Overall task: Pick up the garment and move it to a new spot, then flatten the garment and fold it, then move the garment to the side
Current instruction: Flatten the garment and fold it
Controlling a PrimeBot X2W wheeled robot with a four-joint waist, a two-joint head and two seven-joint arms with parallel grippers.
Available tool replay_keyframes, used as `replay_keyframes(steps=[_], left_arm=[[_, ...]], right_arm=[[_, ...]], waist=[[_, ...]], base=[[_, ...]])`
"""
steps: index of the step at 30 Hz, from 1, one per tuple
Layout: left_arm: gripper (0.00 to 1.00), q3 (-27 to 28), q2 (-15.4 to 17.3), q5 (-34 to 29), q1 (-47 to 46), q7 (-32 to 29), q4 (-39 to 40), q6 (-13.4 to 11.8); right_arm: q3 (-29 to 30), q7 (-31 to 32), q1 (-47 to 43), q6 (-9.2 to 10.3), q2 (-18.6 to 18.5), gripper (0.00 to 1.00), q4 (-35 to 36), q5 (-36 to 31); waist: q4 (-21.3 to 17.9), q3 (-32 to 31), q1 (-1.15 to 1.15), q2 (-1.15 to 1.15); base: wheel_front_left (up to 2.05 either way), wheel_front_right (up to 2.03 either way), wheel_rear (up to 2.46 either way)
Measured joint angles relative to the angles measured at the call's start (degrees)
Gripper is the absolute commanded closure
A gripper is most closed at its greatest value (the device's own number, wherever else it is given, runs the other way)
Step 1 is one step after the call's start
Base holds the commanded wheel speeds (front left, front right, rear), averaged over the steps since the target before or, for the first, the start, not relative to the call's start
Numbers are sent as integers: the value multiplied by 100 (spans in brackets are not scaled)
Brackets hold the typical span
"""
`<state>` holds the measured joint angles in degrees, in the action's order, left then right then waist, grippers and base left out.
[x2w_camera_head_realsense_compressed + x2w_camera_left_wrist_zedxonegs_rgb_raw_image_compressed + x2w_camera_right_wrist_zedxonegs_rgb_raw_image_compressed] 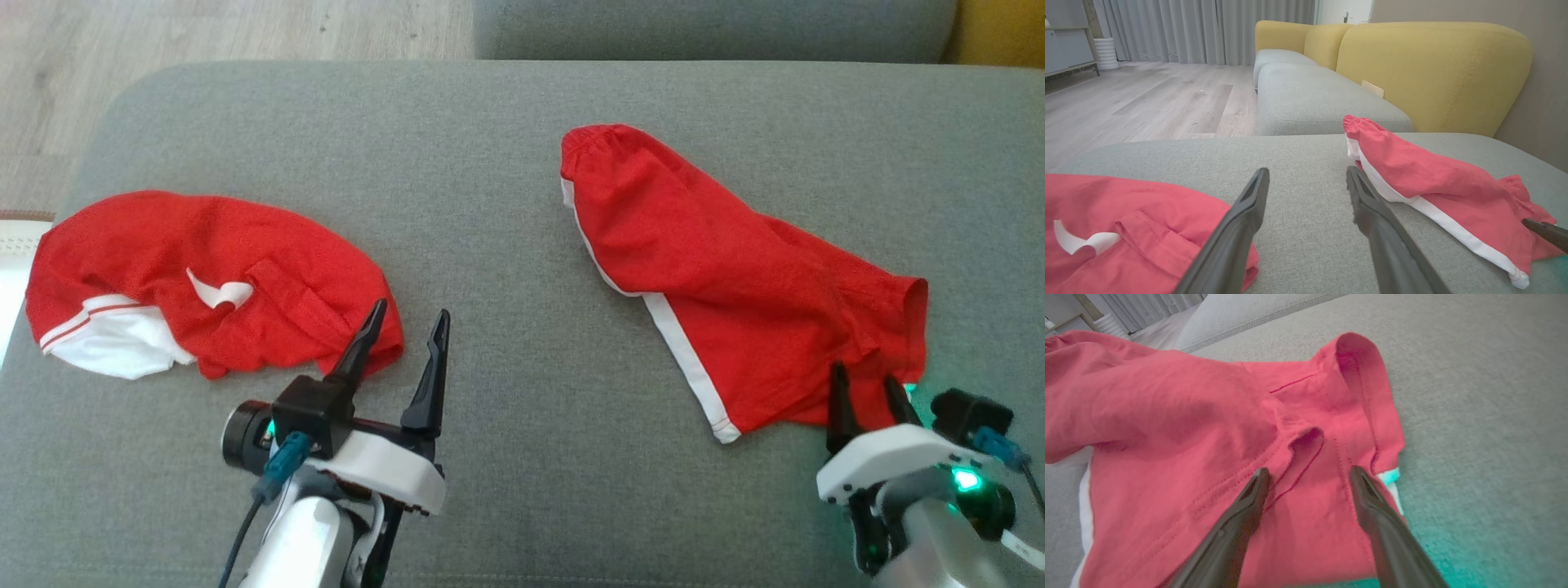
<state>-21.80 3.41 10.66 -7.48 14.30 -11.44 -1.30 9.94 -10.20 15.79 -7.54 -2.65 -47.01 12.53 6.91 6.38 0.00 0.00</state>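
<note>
The garment [735, 286] is laid crumpled on a grey cushion [506, 204]. The right gripper [865, 376] is held wide over its hem; the left gripper [411, 310] is also spread wide.

2 garments are recorded on 1 seat cushion [506, 245], well apart: the left garment [204, 269] by its left edge, the right garment [718, 294] right of centre. The left gripper [412, 314] is positioned at the left garment's near right corner, the right gripper [865, 380] over the right garment's near edge. Another cushion [710, 28] is located behind.
</note>
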Motion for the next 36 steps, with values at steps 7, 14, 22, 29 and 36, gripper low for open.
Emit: replay_keyframes(steps=[7,14,22,29,36], left_arm=[[0,41,-16,-1,-1,0,-2,32],[0,85,-31,-1,0,0,-38,36],[0,129,-42,16,0,0,-70,36],[0,105,-45,85,-4,0,-57,31],[0,46,-47,109,-48,0,-54,30]], right_arm=[[-197,-129,366,0,-23,100,-489,2],[-338,-280,475,0,-23,100,-660,-137],[71,-260,727,0,-196,100,-202,-1294],[-299,115,1123,0,-950,100,124,-1931],[-651,296,1239,0,-1729,100,-32,-2179]], waist=[[-29,35,0,0],[-93,25,0,0],[-92,-10,0,0],[-11,26,0,0],[134,68,0,0]], base=[[0,0,0],[0,0,0],[0,0,0],[0,0,0],[0,0,0]])
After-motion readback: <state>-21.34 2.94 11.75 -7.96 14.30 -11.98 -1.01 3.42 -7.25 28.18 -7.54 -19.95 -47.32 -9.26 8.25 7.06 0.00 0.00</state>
